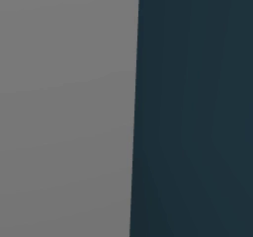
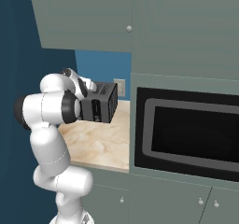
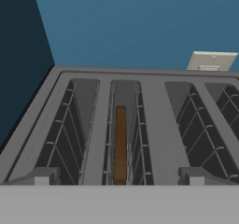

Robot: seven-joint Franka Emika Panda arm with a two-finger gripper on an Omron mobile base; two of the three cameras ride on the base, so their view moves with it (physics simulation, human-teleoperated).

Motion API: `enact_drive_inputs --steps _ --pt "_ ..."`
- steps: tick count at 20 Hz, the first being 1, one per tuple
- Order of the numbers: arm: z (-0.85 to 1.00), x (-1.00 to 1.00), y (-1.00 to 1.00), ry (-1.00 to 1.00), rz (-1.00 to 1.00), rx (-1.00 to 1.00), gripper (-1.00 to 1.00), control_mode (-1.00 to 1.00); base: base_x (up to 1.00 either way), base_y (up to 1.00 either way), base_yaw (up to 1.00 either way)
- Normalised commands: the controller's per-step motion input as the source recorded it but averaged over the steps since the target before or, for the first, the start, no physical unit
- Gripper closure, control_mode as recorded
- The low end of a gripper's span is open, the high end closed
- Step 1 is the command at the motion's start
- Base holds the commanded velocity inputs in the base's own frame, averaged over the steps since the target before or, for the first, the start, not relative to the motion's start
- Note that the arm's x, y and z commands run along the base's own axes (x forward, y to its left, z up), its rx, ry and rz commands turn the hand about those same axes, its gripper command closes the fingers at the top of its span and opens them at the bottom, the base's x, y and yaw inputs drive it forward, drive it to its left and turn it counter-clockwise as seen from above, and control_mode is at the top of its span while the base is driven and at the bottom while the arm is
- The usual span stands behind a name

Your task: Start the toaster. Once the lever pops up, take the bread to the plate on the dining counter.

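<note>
Right over the toaster (image 3: 126, 125) is where we're looking down from the hand camera; the bread (image 3: 120, 143) stands on edge in the second slot from the left, around 6 o'clock of centre; our finger tips (image 3: 42, 176) sit spread wide at 7 and 5, nothing between them; a wall outlet (image 3: 211, 61) shows at 2 o'clock.

Blue back wall (image 2: 100, 62) with a beige outlet plate (image 2: 120, 87), grey-green upper cabinets (image 2: 84, 17) with round knobs, built-in black oven (image 2: 186, 132), beige veined marble worktop (image 2: 100, 146), dark navy side wall (image 1: 197, 107).
</note>
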Motion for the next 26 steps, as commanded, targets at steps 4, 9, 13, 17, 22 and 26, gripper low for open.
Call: enact_drive_inputs --steps 4,9,13,17,22,26 --pt "0.0 0.0 0.0 0.0 0.0 0.0 -1.0 -1.0 0.0 0.0 0.0" --pt "0.0 0.0 0.0 0.0 0.0 0.0 -1.0 -1.0 0.0 0.0 0.0" --pt "0.0 0.0 0.0 0.0 0.0 0.0 -1.0 -1.0 0.0 0.0 0.0" --pt "0.0 0.0 0.0 0.0 0.0 0.0 -1.0 -1.0 0.0 0.0 0.0" --pt "0.0 0.0 0.0 0.0 0.0 0.0 -1.0 -1.0 0.0 0.0 0.0" --pt "0.0 0.0 0.0 0.0 0.0 0.0 -1.0 -1.0 0.0 0.0 0.0"
